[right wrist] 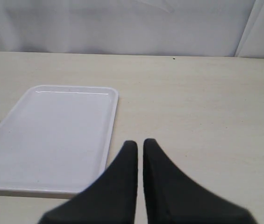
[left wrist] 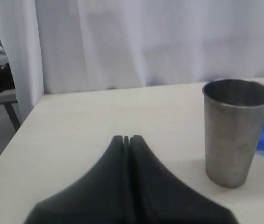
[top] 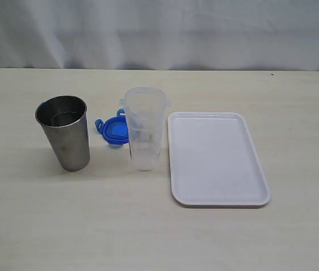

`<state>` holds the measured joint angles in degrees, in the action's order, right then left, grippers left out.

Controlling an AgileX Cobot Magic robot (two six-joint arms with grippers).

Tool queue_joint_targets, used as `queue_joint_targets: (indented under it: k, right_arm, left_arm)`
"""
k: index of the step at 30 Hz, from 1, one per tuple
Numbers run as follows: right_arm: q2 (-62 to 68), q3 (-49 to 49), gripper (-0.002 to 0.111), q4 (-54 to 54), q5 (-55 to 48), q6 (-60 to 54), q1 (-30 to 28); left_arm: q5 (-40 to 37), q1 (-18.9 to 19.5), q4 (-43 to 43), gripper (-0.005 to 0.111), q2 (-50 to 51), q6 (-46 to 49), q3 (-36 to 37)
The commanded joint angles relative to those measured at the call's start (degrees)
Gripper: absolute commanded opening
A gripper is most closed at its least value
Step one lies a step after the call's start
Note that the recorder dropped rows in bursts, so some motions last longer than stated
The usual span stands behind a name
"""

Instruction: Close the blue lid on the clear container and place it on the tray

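while our left gripper (left wrist: 126, 138) and right gripper (right wrist: 140, 142) were both pressed together on nothing, we saw the clear container (top: 144, 129) standing upright on the table (top: 148, 237) just beside the tray (top: 218, 158), with the blue lid (top: 113, 129) lying between it and the steel cup (top: 63, 132)

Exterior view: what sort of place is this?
Probably a staged robot test bench: a pale table backed by a white curtain, with only a few props laid out, such as the steel cup and white tray.
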<state>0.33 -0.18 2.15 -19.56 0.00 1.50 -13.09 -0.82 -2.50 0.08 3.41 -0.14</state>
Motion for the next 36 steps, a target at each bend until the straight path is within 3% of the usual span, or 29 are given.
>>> queue_joint_targets:
  k: [1, 5, 7, 13, 15, 16, 18, 23, 29, 36]
  right_arm:
    - [-0.33, 0.18, 0.005, 0.02, -0.14, 0.0, -0.02]
    - [-0.33, 0.18, 0.005, 0.02, -0.14, 0.0, -0.02]
    - [-0.33, 0.18, 0.005, 0.02, -0.14, 0.0, -0.02]
    - [-0.33, 0.18, 0.005, 0.02, -0.14, 0.0, -0.02]
    - [-0.33, 0.18, 0.005, 0.02, -0.14, 0.0, -0.02]
    - [-0.33, 0.18, 0.005, 0.02, -0.14, 0.0, -0.02]
    - [-0.33, 0.18, 0.005, 0.02, -0.14, 0.0, -0.02]
    - [-0.33, 0.18, 0.005, 0.02, -0.14, 0.0, -0.02]
    - [-0.33, 0.18, 0.005, 0.02, -0.14, 0.0, -0.02]
    - [-0.33, 0.18, 0.005, 0.02, -0.14, 0.0, -0.02]
  left_arm:
    - [8.45, 0.15, 0.12, 0.0, -0.08, 0.18, 0.14]
    - [16.63, 0.15, 0.07, 0.0, -0.08, 0.18, 0.14]
    - [25.05, 0.15, 0.07, 0.0, -0.08, -0.62, 0.14]
    - [44.72, 0.15, 0.0, 0.0, -0.08, -13.91, 0.14]
    - [50.34, 0.15, 0.0, 0.002, 0.32, -14.43, 0.14]
    - [51.7, 0.15, -0.16, 0.006, 1.89, -14.43, 0.14]
    - [54.79, 0.15, -0.45, 0.025, 7.45, -15.24, -0.95]
    - [61.4, 0.15, -10.8, 0.101, 22.92, -17.03, -5.18]
    - [63.4, 0.15, -14.11, 0.105, 42.35, -18.83, -7.96]
    - [74.15, 0.15, -19.19, 0.104, 64.98, -14.92, -7.96]
